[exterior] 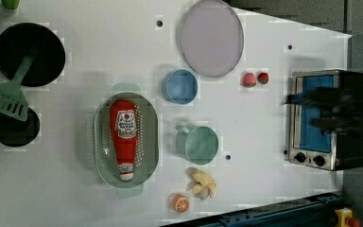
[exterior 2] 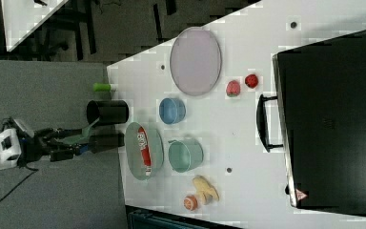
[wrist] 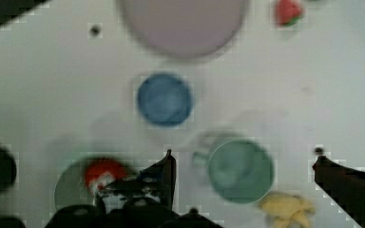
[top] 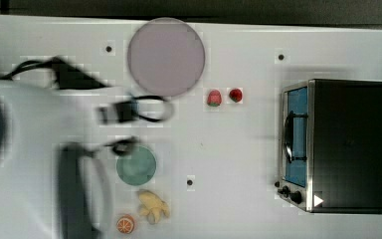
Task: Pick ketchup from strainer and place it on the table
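The gripper [wrist: 242, 164] is hanging with its fingers [wrist: 167, 171] spread wide and nothing between them. In the wrist view the ketchup [wrist: 102, 172] is lying just beside one finger, in the strainer [wrist: 69, 187]. The left view is showing the whole bottle lengthwise inside. A green cup [wrist: 240, 170] is sitting between the fingers, on bare table [wrist: 52, 85].

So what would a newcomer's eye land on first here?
Probably the red ketchup lying lengthwise in the pale green strainer, toward the left view's left. Next, the black toaster oven at the left view's right edge, and the lilac plate near the top.
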